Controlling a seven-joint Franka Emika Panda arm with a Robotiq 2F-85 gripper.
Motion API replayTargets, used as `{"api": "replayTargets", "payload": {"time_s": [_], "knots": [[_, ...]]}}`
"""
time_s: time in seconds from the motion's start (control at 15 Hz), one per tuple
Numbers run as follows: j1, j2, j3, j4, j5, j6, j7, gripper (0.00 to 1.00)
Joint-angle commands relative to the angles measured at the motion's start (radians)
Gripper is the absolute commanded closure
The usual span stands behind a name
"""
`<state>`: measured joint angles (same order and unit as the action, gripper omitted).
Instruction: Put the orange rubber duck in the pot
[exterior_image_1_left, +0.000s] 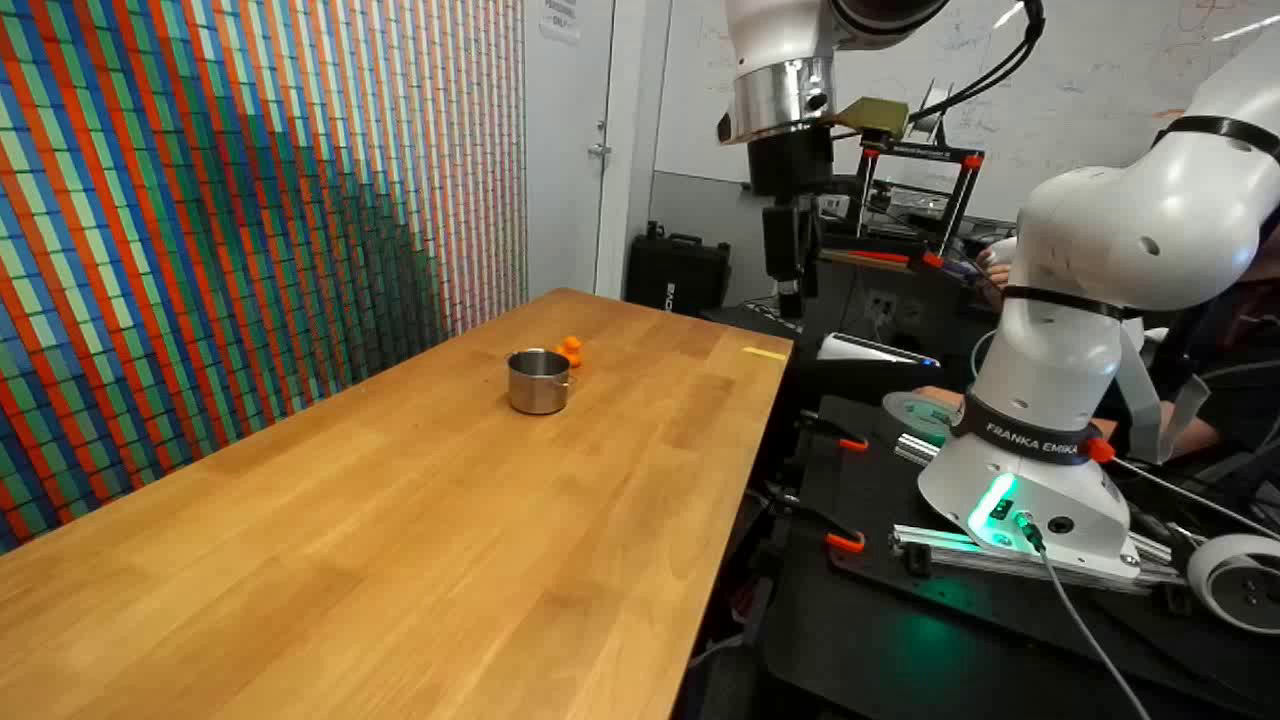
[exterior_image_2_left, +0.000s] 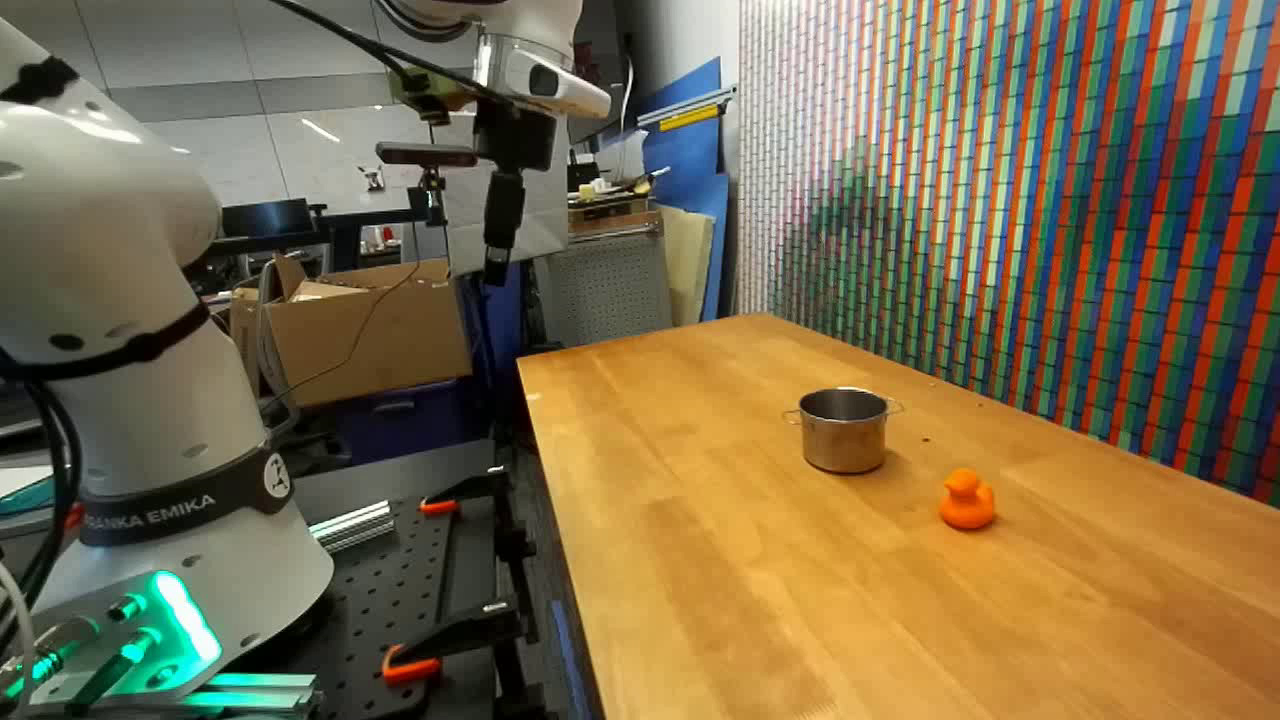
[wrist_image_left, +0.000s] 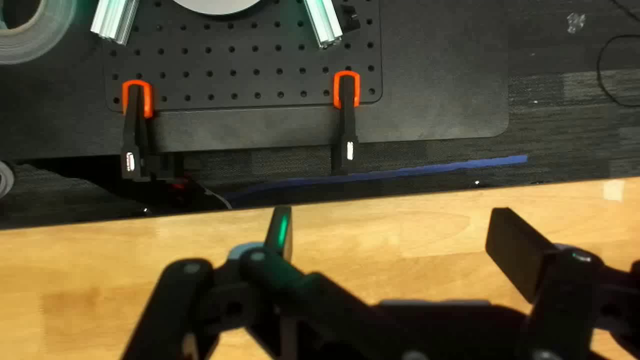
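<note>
The orange rubber duck stands upright on the wooden table in both exterior views (exterior_image_1_left: 571, 350) (exterior_image_2_left: 967, 503). The pot, short, shiny and metal with thin side handles, stands upright near the duck (exterior_image_1_left: 538, 390) (exterior_image_2_left: 845, 446). A gap shows between duck and pot in an exterior view; elsewhere the pot's rim overlaps the duck's edge. My gripper (wrist_image_left: 392, 235) is open, with bare table between its fingers. It points down, high above the table's robot-side edge, well away from duck and pot, in both exterior views (exterior_image_1_left: 790, 295) (exterior_image_2_left: 497, 265). Neither duck nor pot shows in the wrist view.
The wooden table (exterior_image_1_left: 420, 560) runs along a colourful tiled wall (exterior_image_2_left: 1000, 200). A black base plate with orange-tipped clamps (wrist_image_left: 346, 115) holds the robot beside the table. A dark gap (wrist_image_left: 425, 172) separates the two. A cardboard box (exterior_image_2_left: 370, 335) stands behind the robot.
</note>
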<state>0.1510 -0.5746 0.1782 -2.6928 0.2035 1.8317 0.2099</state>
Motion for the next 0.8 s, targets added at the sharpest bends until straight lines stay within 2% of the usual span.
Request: {"api": "replayTargets", "payload": {"time_s": [0.0, 0.33, 0.47, 0.6, 0.73], "knots": [[-0.001, 0.000, 0.000, 0.002, 0.000, -0.002, 0.000, 0.00], [-0.001, 0.001, 0.000, 0.000, -0.005, 0.008, -0.008, 0.00], [-0.032, 0.048, -0.034, 0.045, -0.018, 0.052, -0.039, 0.00], [-0.097, 0.145, -0.074, 0.122, -0.068, 0.168, -0.051, 0.00], [-0.132, 0.222, -0.103, 0.177, -0.097, 0.262, -0.051, 0.00]]}}
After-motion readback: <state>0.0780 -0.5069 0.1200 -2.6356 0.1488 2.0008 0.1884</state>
